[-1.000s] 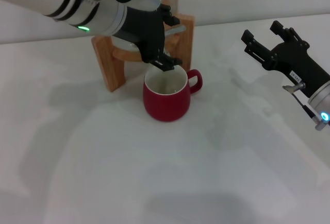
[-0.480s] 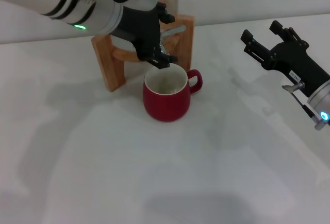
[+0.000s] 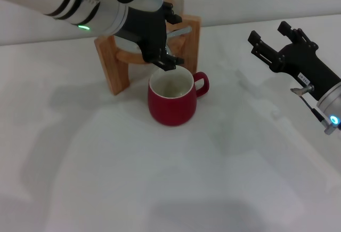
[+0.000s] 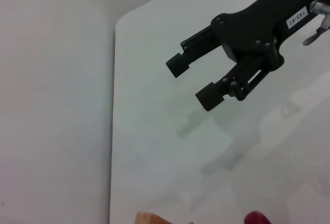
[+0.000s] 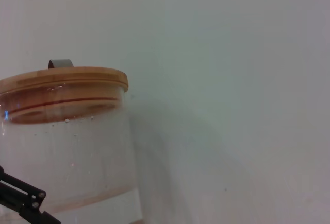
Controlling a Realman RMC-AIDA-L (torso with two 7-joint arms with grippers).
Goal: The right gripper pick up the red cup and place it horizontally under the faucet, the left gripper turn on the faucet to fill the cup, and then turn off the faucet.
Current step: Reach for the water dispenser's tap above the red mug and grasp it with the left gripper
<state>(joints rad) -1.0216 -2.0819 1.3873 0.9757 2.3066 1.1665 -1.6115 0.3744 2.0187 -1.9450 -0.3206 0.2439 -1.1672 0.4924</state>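
Cup: the red cup [image 3: 171,98] stands upright on the table [image 3: 160,189] just in front of the wooden stand [image 3: 114,66], toward the far edge, so the spout can pour into it.
Faucet: hidden behind the left gripper [image 3: 166,61], which probably works its lever; its fingers are apart, not clamped there.
Right gripper [image 3: 270,44]: fingers apart, holding nothing, parked well clear near the table's right edge.
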